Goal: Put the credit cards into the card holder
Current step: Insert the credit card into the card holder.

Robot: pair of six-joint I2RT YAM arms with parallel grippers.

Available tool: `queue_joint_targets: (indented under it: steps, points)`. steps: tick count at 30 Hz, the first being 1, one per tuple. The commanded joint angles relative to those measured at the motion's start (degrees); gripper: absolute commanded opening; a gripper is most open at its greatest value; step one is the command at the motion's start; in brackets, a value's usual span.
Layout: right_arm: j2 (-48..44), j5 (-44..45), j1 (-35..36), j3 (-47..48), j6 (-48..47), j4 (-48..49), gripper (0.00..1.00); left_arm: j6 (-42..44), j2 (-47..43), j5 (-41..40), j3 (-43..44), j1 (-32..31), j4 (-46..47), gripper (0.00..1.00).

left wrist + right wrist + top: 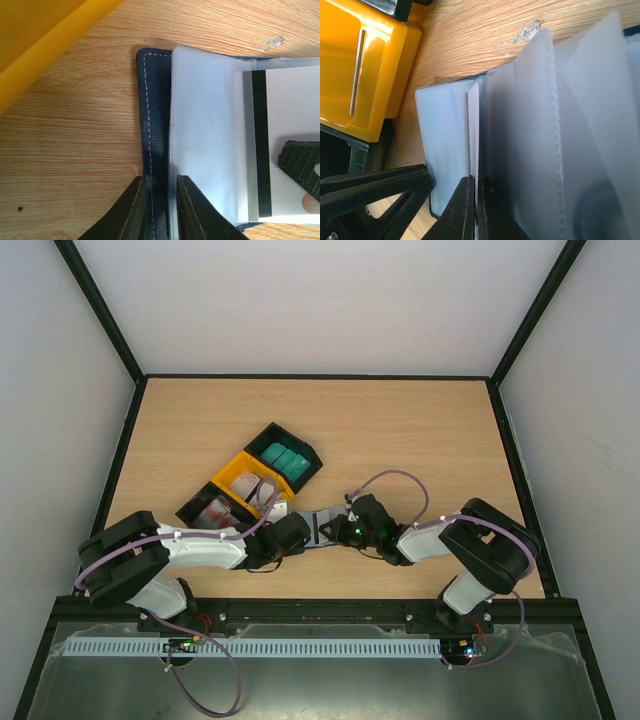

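I read the left gripper (161,212) as part open at the card holder (154,125): its two fingers stand apart over the stitched navy cover edge. The card holder lies open on the table (400,430), between the two grippers in the top view and just beside the near side of the black-and-yellow tray (236,468). Its clear sleeves (205,140) fan up from the cover. The right gripper (476,210) is closed tight on a white credit card (290,115) with a black magnetic stripe. In the right wrist view this card stands edge-on between the fingertips, set among the sleeves. In the left wrist view one ribbed finger pad (300,162) of the right gripper rests on the card's face. I cannot tell whether the card is seated inside a pocket. The other credit cards are in the tray: teal cards (285,458) in the far black compartment, whitish cards (262,490) in the yellow middle compartment, red-marked cards (215,512) in the near black compartment.
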Motion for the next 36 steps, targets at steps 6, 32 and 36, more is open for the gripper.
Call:
queue_joint_targets:
  steps: [6, 32, 36]
  points:
    - [5.1, 0.2, 0.3, 1.6, -0.9, -2.3, 0.03, 0.8, 3.2, 2.8, -0.5, -0.7, -5.0, 0.19]
    - [0.5, 11.2, 2.1, 10.4, -10.5, -25.7, 0.49, 3.8, 3.9, 2.7, -0.4, 0.2, 1.9, 0.24]
    - [2.0, 13.7, 3.9, 13.5, -14.5, -31.0, 0.49, 4.2, 3.4, 3.5, -0.9, 0.8, 3.2, 0.25]
